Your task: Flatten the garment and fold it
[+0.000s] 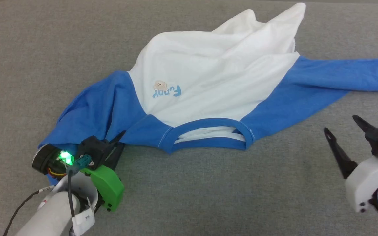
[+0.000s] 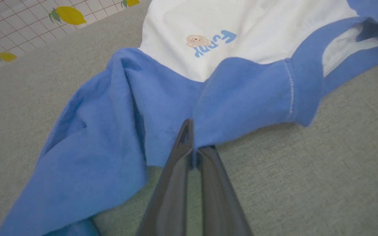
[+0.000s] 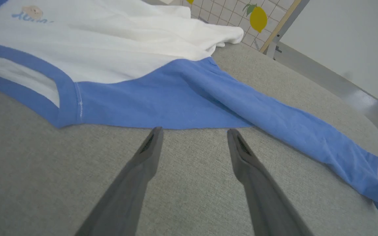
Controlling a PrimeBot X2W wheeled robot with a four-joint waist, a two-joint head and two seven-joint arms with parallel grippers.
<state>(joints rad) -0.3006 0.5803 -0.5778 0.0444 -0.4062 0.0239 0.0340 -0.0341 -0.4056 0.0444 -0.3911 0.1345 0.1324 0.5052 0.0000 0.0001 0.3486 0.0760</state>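
Grey fabric tabletop (image 1: 208, 196), lemon-print grid panel (image 2: 11, 26)

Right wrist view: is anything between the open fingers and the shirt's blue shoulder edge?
Nothing visible. Only bare grey table lies between the right gripper and the shirt. Its fingers stand apart, with the tips just short of the blue edge.
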